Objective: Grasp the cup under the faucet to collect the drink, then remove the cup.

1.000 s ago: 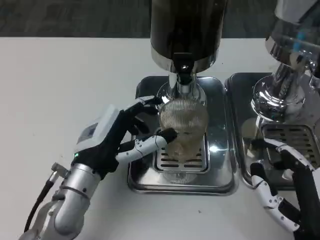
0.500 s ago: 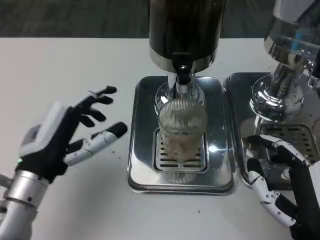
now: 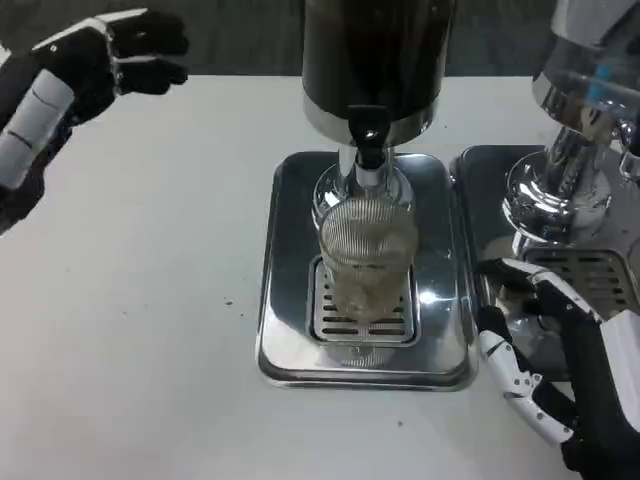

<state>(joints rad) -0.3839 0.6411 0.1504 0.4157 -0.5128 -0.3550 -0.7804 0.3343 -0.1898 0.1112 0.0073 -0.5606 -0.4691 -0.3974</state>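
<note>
A ribbed clear cup [image 3: 366, 255] stands upright on the grate of the steel drip tray [image 3: 290, 340], right below the faucet [image 3: 369, 150] of the dark dispenser [image 3: 375, 60]. No hand touches the cup. My left hand [image 3: 70, 75] is raised high at the upper left, far from the cup, holding nothing, fingers loosely bent. At the lower right my right hand [image 3: 560, 370] hovers beside the tray's right edge, fingers spread, empty.
A second dispenser [image 3: 590, 90] with its own steel tray [image 3: 590, 270] stands at the right, close behind my right hand. Bare white table [image 3: 130, 300] stretches to the left and front of the cup's tray.
My left hand let go of the cup, then pulled away left and rose up to the top left corner. The cup stayed under the faucet. My right hand edged slightly toward the tray.
</note>
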